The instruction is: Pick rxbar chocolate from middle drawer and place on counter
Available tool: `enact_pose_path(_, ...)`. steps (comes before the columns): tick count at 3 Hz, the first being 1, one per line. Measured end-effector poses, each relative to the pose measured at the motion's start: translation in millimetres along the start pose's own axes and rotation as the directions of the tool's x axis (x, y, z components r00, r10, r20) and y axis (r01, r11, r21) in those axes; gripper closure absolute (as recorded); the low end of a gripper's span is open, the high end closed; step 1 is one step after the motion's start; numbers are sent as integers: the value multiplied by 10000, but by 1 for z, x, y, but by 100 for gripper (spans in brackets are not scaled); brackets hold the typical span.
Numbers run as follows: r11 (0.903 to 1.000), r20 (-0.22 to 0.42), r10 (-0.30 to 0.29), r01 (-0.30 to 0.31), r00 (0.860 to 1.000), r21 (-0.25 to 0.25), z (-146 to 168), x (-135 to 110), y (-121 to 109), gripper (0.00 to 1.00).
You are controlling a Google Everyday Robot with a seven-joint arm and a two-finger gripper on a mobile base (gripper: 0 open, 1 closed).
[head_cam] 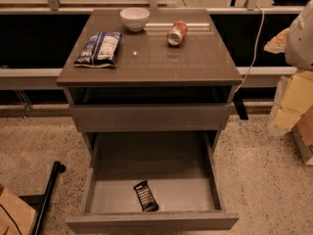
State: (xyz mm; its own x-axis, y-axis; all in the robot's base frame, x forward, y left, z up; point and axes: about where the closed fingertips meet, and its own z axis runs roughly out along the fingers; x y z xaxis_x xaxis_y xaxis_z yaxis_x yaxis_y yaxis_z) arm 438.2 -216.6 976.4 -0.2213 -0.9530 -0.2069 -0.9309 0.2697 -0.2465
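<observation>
The rxbar chocolate [145, 196], a slim black bar with white lettering, lies flat near the front of the pale floor of the middle drawer [190, 192], which is pulled wide open. The counter [195, 60] is the glossy grey-brown top of the cabinet above it. My gripper [293, 104] shows as blurred pale yellow blocks under a white rounded arm part [301, 33] at the right edge. It is well to the right of the cabinet, far from the bar, and holds nothing that I can see.
On the counter are a blue-and-white snack bag [99, 48] at the left, a white bowl [134, 18] at the back and an orange can [177, 33] on its side. A shorter drawer front [149, 116] sits above the open drawer. A black pole [49, 190] and brown cardboard [12, 214] are at the lower left.
</observation>
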Motion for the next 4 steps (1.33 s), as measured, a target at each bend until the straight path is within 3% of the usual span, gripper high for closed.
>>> enact_pose_path(3, 9900, -381, 1387, -1375, 9896, 315, 11, 0, -8, 0)
enact_pose_path(4, 9607, -326, 2776, -2777, 9601, 10, 44, 0, -13, 0)
